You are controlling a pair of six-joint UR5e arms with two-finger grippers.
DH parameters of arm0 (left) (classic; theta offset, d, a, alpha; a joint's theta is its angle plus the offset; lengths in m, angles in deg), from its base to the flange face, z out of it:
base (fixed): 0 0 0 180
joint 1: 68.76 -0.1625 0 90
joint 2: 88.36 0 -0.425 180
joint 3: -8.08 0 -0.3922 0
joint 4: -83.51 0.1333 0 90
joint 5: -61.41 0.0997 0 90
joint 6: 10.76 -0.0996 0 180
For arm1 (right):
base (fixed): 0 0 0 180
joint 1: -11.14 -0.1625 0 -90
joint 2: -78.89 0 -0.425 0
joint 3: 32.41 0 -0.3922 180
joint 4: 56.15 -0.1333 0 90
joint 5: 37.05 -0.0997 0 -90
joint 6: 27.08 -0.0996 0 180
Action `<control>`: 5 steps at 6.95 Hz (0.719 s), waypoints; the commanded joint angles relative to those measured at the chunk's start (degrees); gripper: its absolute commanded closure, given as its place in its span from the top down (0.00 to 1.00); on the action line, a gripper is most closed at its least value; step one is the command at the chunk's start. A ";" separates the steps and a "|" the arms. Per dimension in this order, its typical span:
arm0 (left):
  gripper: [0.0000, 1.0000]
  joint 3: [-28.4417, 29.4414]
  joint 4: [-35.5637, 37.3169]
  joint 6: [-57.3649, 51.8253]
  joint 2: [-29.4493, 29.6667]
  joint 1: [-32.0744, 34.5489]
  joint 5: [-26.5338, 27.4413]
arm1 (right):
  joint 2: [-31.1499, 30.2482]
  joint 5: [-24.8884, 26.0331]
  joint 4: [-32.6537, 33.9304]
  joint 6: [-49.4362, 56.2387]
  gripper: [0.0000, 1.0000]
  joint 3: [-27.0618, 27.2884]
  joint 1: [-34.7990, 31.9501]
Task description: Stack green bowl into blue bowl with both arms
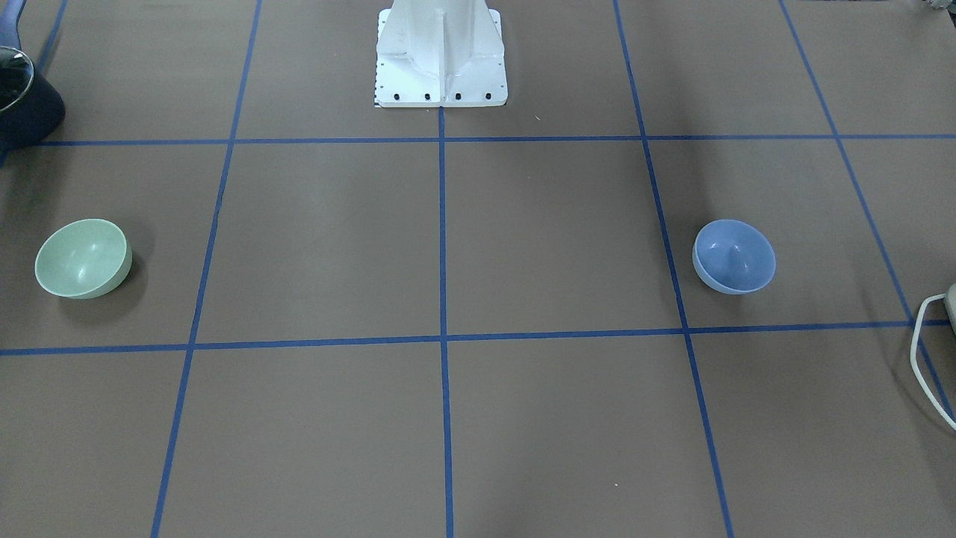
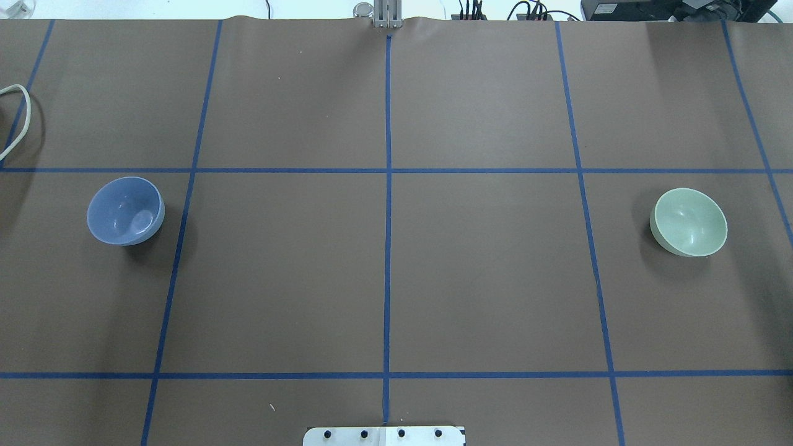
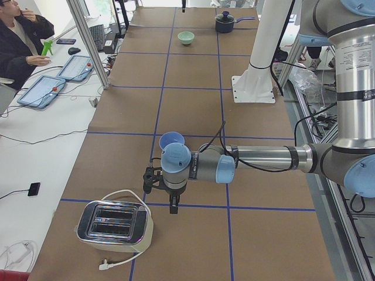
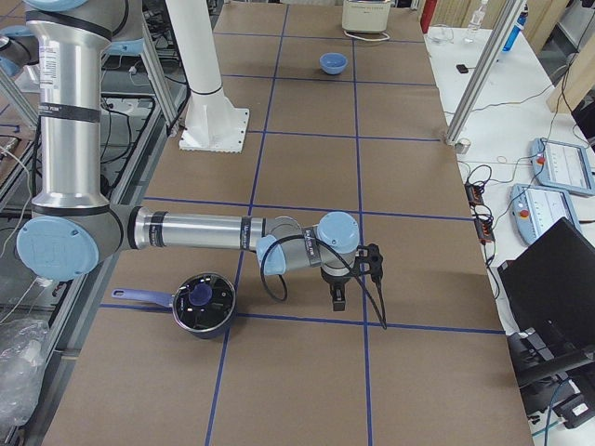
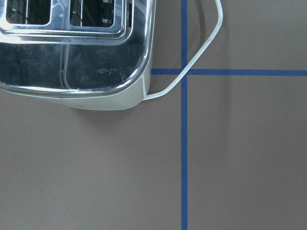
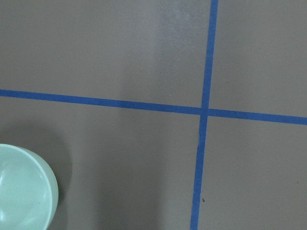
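Note:
The green bowl (image 1: 82, 258) stands upright and empty on the brown table; it also shows in the overhead view (image 2: 689, 222) at the right and at the lower left edge of the right wrist view (image 6: 21, 189). The blue bowl (image 1: 734, 255) stands upright far across the table from it, at the left of the overhead view (image 2: 125, 210). My left gripper (image 3: 173, 206) hangs above the table beside a toaster. My right gripper (image 4: 337, 297) hangs above the table. I cannot tell whether either gripper is open or shut.
A chrome toaster (image 3: 114, 221) with a white cable (image 2: 18, 118) stands at the table's end by the left arm. A dark lidded pot (image 4: 203, 302) stands near the right arm. The white pedestal base (image 1: 441, 52) is at the robot's edge. Blue tape lines grid the table.

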 commanded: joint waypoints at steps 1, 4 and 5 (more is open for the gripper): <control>0.98 -0.30 0.00 -0.06 0.09 0.00 0.13 | 0.35 -0.17 0.00 0.00 1.00 0.04 0.00; 0.98 -0.65 -0.09 -0.06 1.58 0.00 -0.48 | 0.88 -1.49 0.09 -2.18 1.00 -0.14 0.00; 0.98 -0.65 0.00 -0.06 2.02 0.00 -0.39 | 0.97 -1.93 -0.35 -4.63 1.00 1.08 0.00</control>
